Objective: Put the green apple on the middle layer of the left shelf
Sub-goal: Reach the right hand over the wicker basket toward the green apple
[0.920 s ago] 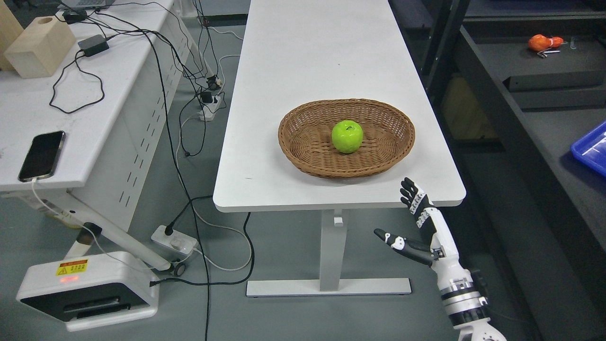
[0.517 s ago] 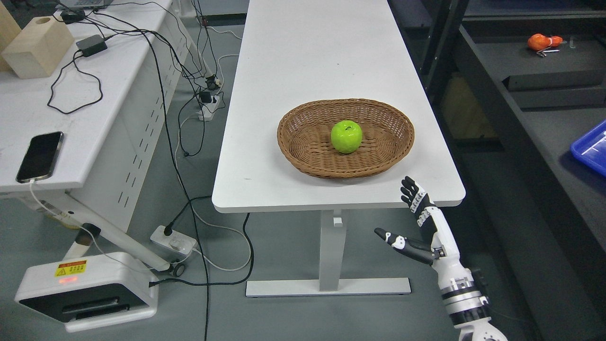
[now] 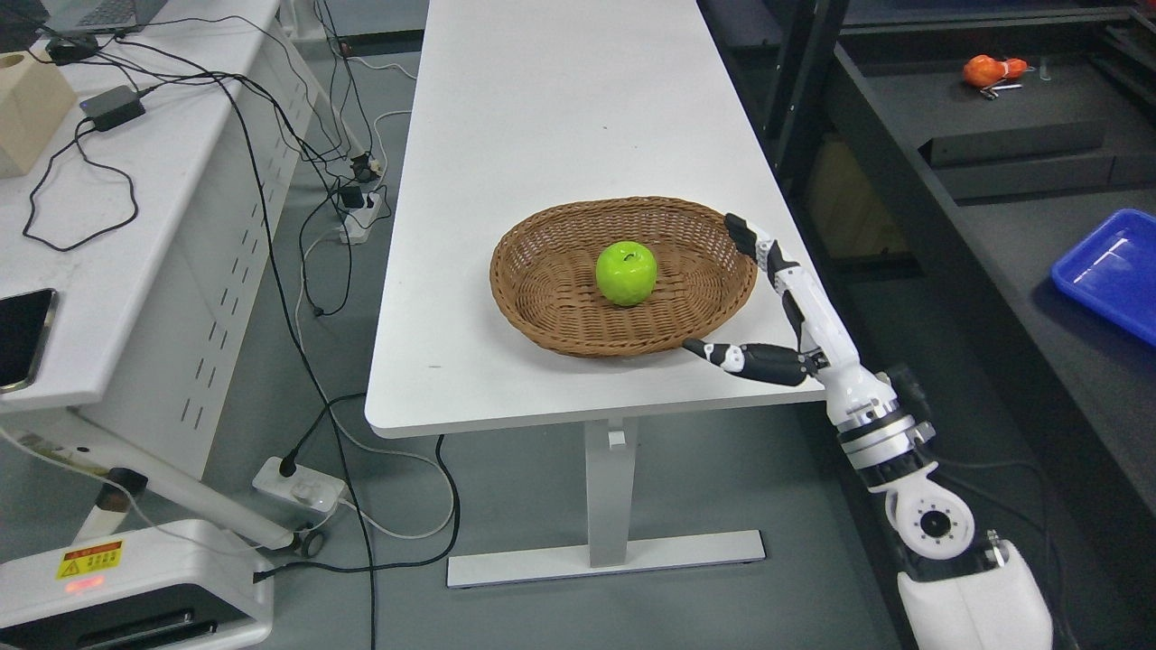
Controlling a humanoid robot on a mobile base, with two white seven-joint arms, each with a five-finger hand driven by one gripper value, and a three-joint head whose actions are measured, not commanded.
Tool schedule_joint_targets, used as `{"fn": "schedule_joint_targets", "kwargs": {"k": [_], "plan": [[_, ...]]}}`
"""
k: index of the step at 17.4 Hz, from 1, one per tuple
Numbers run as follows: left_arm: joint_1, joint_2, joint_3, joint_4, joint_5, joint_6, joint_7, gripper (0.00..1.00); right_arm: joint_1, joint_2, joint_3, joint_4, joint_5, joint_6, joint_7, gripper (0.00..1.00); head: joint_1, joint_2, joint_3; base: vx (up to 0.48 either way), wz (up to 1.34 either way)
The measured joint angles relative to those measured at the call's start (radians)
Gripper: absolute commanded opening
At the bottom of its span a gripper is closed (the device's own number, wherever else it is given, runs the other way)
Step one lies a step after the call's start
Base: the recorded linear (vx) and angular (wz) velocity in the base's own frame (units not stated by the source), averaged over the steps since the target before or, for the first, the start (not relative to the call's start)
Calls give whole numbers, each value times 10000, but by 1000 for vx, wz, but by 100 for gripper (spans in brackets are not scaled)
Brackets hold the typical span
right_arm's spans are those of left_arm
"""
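The right hand's fingers [image 3: 757,246] are stretched out straight and held apart from the thumb [image 3: 722,353], gripping nothing. The fingertips sit over the right rim of the basket [image 3: 542,311], while the thumb points left along the table [image 3: 542,117] just beside the basket's near right edge. The right hand [image 3: 799,311] is well to the right of the apple [image 3: 626,273] and not touching it. Its white and black forearm comes up from the lower right corner. The green apple rests upright in the middle of the brown wicker basket, which stands near the front end of the long white table. To the right is a dark shelf [image 3: 993,190] with a blue tray [image 3: 1111,271] and, farther back, a small orange object [image 3: 986,69].
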Motion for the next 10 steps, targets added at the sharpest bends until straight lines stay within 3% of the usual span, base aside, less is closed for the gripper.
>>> {"fn": "schedule_joint_targets", "kwargs": {"k": [4, 10], "plan": [[-2, 0, 0, 0, 0, 0, 0, 100, -1289, -570, 1192, 67, 1873, 509, 587, 100, 0, 1, 0, 124, -213], [1, 0, 0, 1, 0, 0, 0, 100, -2292, -1249, 2672, 525, 3286, 733, 2035, 100, 0, 0, 0, 143, 46]]}}
